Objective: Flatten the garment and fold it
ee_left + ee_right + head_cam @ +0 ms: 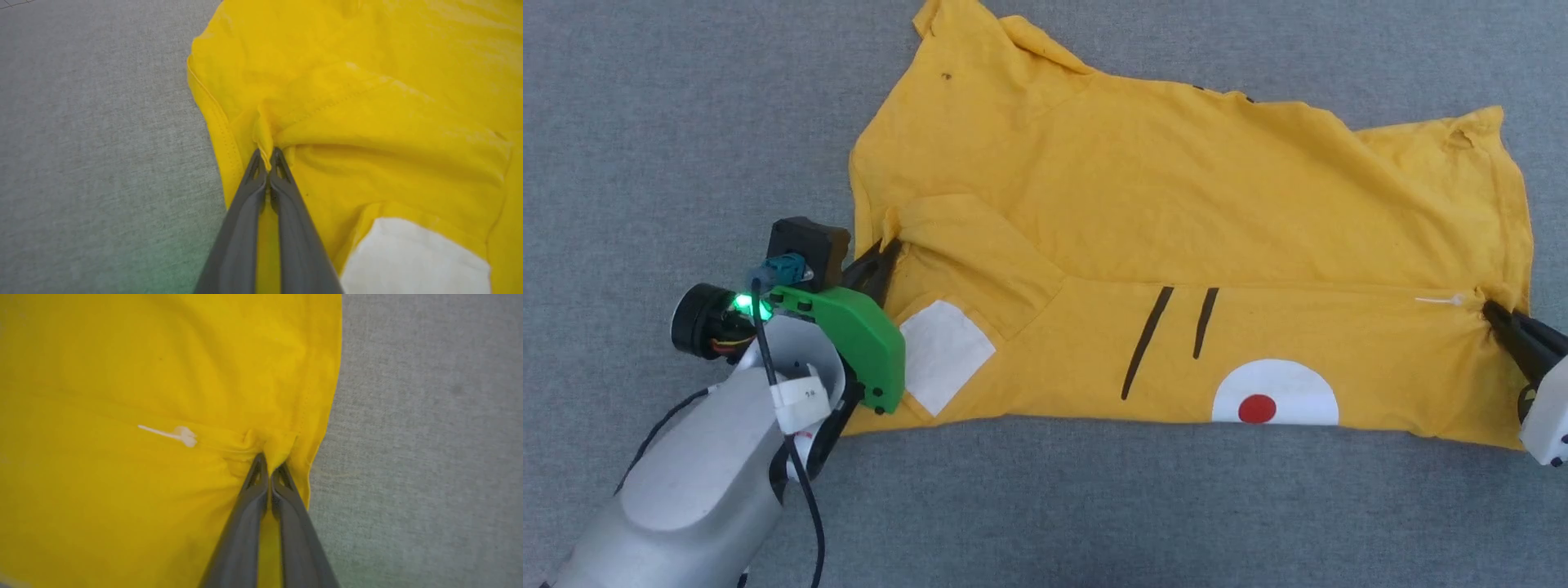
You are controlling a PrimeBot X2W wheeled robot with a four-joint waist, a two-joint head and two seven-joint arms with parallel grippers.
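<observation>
Left forearm: pale grey and closest to the head cam, coming in from about 7 o'clock, with a green bracket at the wrist.
Left gripper: fingers pressed together, tips clamped on a small pleat of yellow cloth at the garment's 9 o'clock edge. The wrist cam shows the fabric bunching up right at the tips.
Right gripper: same deal. Fingers closed on a pinch of cloth at the garment's 3 o'clock edge, with wrinkles fanning out from the tips.
Garment: bright yellow tee lying on the grey surface, spread wide between the two grippers, rumpled toward 12 o'clock. A crease line runs across it from one grip to the other.
White square patch: just beside the left gripper, toward 5 o'clock from its tips, partly under a yellow flap.
Dark stripes: two thin slanted ones, roughly mid-shirt, below the crease.
White oval: red dot inside, cut off by the near 6 o'clock edge.
White fleck: small pale scrap on the crease, at about 9 o'clock from the right fingertips.
</observation>
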